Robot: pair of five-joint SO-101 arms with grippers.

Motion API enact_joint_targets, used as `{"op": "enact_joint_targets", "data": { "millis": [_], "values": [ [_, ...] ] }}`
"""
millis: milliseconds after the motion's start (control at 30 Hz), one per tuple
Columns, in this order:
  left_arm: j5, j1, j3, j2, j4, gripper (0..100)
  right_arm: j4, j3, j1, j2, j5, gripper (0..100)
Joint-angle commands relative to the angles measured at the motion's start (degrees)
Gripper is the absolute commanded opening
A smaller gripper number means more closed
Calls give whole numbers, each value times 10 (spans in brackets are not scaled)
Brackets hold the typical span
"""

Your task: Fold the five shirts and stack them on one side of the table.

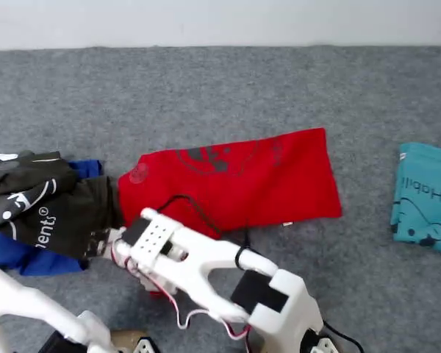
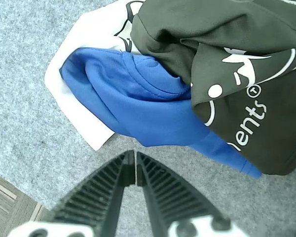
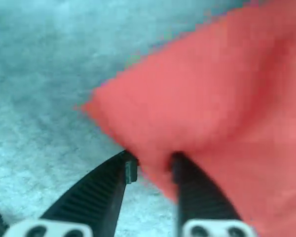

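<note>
— What worries you here?

— The right gripper [image 3: 150, 168] has its jaws still closing on only a thin edge of the red shirt [image 1: 242, 180], close to a corner. I reckon if it pulls across to make a fold, that bit of cloth could slip out. Or the whole shirt could drag over the grey table [image 1: 206, 95] instead of folding.

— And the heap beside it?

— That's the other risk. The black shirt [image 2: 237, 74], blue shirt [image 2: 138, 98] and white shirt [image 2: 89, 49] lie bundled and unfolded, right up against the same end of the red one, so a careless sweep could snag them.

— Where's the red one from the gripper?

— It lies mid-table, stretching away from the jaws toward the folded teal shirt [image 1: 422, 198], which sits well apart from it.

— And the left gripper [image 2: 135, 160]?

— Closed tight on nothing, hovering over bare table just short of the blue shirt
</note>
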State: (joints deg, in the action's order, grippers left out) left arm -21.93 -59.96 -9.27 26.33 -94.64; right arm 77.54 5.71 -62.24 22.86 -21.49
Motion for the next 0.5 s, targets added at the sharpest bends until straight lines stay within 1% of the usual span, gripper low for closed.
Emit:
{"op": "enact_joint_targets", "data": {
  "millis": [0, 100, 267, 467],
  "values": [
    [-4, -2, 3, 18, -3, 14, -7, -27, 0, 6, 1, 13],
    [-4, -2, 3, 18, -2, 14, -1, -43, 10, 5, 0, 11],
    [-4, -2, 3, 18, -1, 14, 55, -88, 25, 2, -17, 11],
    [-4, 2, 3, 18, -1, 14, 99, -161, 73, -36, -17, 11]
  ]
}}
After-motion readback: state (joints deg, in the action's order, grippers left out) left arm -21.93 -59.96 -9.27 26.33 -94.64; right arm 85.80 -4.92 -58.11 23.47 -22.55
